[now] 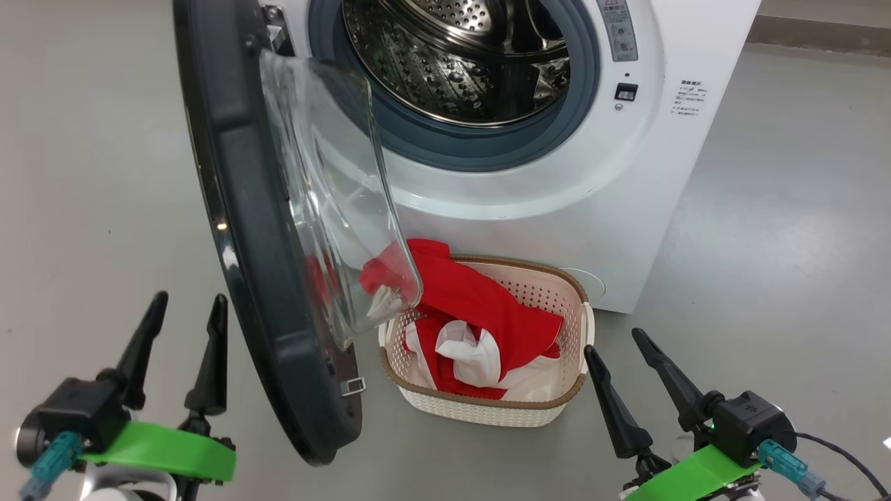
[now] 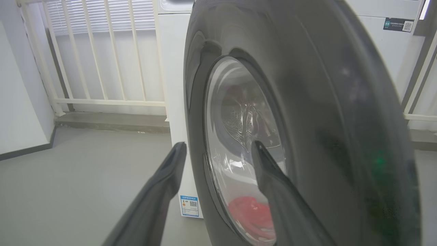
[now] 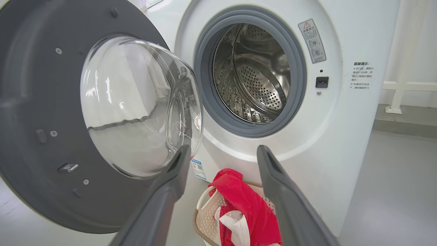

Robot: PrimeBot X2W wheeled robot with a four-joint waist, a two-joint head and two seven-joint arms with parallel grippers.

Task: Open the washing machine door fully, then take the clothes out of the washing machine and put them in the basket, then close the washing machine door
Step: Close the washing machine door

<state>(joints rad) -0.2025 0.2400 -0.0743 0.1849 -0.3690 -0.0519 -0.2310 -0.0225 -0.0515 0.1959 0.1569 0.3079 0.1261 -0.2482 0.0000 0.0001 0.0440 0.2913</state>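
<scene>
Clothes point(image 1: 480, 306) red with white parts, heaped in basket point(image 1: 487, 410), one red fold hanging over its back rim. Head view: basket on grey floor point(image 1: 83, 174) just in front of washing machine point(image 1: 557, 209), at its base. Door point(image 1: 237, 229) swung open on the left of the opening, its clear glass bowl point(image 1: 334, 209) bulging toward the basket and overlapping its left end in this view. Steel drum point(image 1: 452, 62) looks bare in the part that shows. Left gripper point(image 1: 191, 298) at lower left, fingers spread, nothing between them, just beside the door's outer rim. Right gripper point(image 1: 614, 340) at lower right, fingers spread and empty, near the basket's right end, not touching. Left wrist view: left gripper point(image 2: 218, 144) released, facing the door's point(image 2: 324, 102) glossy black outer face; contact cannot be told. Red clothes point(image 2: 252, 212) show through the glass point(image 2: 235, 136), and a blue sticker point(image 2: 189, 206) sits low on the machine's side. White railing point(image 2: 102, 51) behind. Right wrist view: right gripper point(image 3: 223, 148) wide apart, holding nothing, pointed at the machine's front point(image 3: 341, 136). Grey gasket point(image 3: 205, 85) rings the drum point(image 3: 259, 78). Door's point(image 3: 34, 102) grey inner side at left with its bowl point(image 3: 136, 102). Clothes point(image 3: 249, 205) in basket point(image 3: 205, 222) low between the fingers.
</scene>
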